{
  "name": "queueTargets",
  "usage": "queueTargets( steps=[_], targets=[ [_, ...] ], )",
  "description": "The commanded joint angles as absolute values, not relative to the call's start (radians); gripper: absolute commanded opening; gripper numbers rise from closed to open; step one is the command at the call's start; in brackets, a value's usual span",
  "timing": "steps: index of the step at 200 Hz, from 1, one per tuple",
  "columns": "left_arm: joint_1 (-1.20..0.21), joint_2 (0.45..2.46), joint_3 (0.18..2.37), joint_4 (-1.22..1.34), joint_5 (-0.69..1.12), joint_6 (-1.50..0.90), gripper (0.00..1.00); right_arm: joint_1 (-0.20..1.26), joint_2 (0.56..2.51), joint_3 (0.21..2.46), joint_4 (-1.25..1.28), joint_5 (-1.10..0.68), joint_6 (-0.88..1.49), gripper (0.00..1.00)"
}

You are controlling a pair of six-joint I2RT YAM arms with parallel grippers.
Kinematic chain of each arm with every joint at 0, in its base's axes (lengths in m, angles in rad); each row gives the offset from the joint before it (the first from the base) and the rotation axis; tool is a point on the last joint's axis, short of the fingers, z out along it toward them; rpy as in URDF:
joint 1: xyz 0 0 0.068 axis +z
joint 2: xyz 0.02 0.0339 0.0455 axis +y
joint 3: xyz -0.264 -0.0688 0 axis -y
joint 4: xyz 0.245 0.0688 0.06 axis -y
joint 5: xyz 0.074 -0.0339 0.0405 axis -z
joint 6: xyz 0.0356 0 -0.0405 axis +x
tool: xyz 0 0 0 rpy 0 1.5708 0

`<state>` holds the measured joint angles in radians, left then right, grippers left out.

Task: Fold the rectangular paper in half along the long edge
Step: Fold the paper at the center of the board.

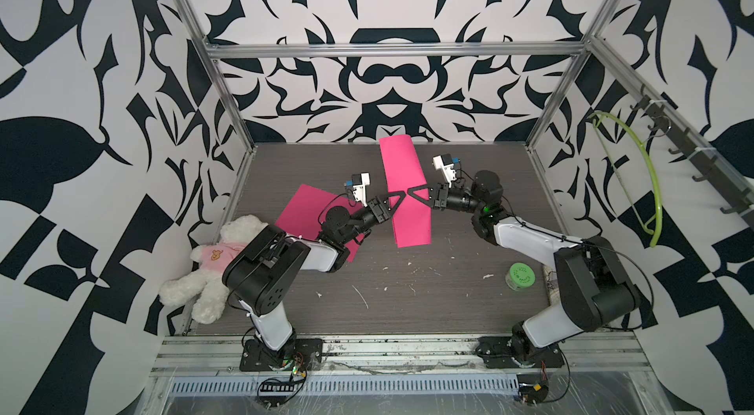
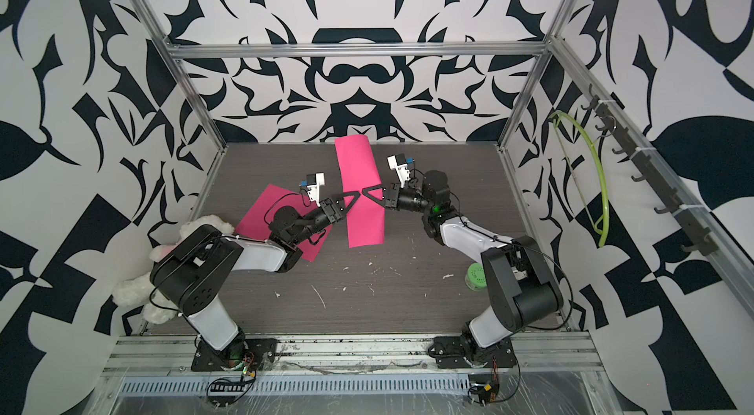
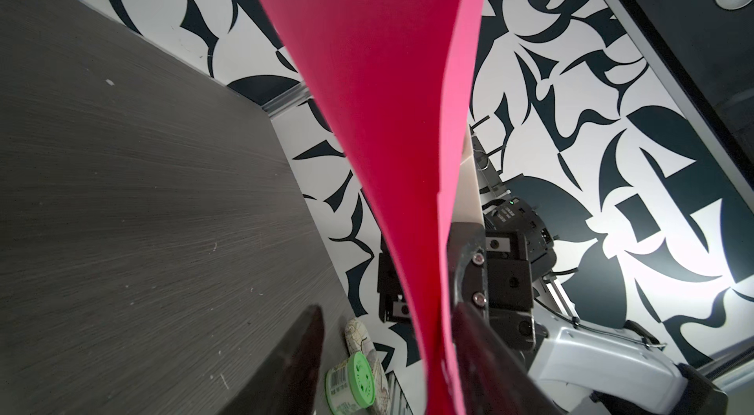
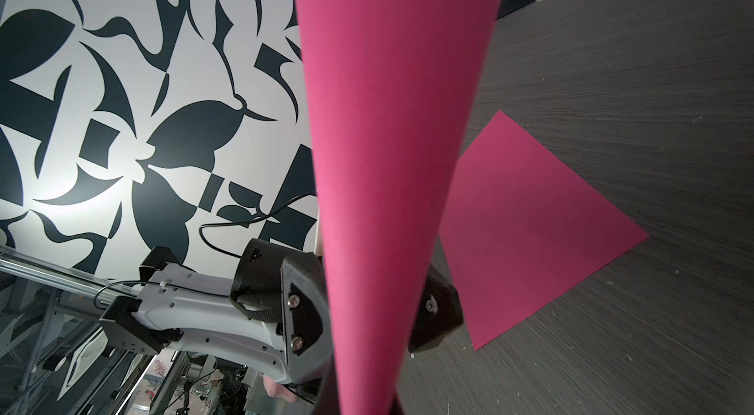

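Note:
A long pink paper is bent over double and held above the grey table near its middle. My right gripper is shut on the paper's right edge, and the sheet rises straight out of its jaws. My left gripper meets it from the left and is open. One of its fingers stands well clear of the paper, while the other lies against the doubled edge. The two grippers' tips nearly touch.
A second pink sheet lies flat under the left arm. A white teddy bear is at the left table edge. A green-lidded jar stands by the right arm's base. A green hanger hangs on the right wall.

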<state>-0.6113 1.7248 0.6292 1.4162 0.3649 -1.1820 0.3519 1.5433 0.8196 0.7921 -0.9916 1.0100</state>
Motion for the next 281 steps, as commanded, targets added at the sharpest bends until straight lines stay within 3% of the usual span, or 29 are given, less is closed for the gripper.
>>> queueTargets(
  steps=[1, 69, 96, 124, 192, 217, 231, 240, 256, 281],
  targets=[
    [-0.607, 1.707, 0.659, 1.439, 0.396, -1.179, 0.44, 0.347, 1.525, 0.825, 0.859, -1.01, 1.021, 0.0],
    [-0.606, 1.7, 0.651, 1.439, 0.406, -1.18, 0.19, 0.347, 1.534, 0.831, 0.859, -1.011, 1.023, 0.0],
    [-0.606, 1.703, 0.654, 1.439, 0.408, -1.182, 0.0, 0.347, 1.532, 0.83, 0.855, -1.011, 1.021, 0.0],
    [-0.601, 1.71, 0.656, 1.439, 0.406, -1.196, 0.0, 0.347, 1.517, 0.831, 0.846, -0.997, 1.012, 0.0],
    [-0.594, 1.692, 0.642, 1.439, 0.403, -1.193, 0.0, 0.341, 1.496, 0.839, 0.836, -0.936, 1.001, 0.39],
    [-0.595, 1.689, 0.643, 1.439, 0.411, -1.192, 0.0, 0.333, 1.5, 0.836, 0.879, -0.923, 1.032, 0.42],
    [-0.595, 1.687, 0.64, 1.439, 0.413, -1.192, 0.0, 0.328, 1.502, 0.836, 0.901, -0.916, 1.046, 0.41],
    [-0.593, 1.687, 0.639, 1.439, 0.413, -1.192, 0.0, 0.324, 1.502, 0.837, 0.91, -0.913, 1.05, 0.33],
    [-0.593, 1.686, 0.637, 1.439, 0.413, -1.193, 0.0, 0.323, 1.499, 0.841, 0.921, -0.91, 1.052, 0.0],
    [-0.59, 1.693, 0.638, 1.439, 0.414, -1.201, 0.0, 0.322, 1.497, 0.841, 0.957, -0.907, 1.071, 0.01]
  ],
)
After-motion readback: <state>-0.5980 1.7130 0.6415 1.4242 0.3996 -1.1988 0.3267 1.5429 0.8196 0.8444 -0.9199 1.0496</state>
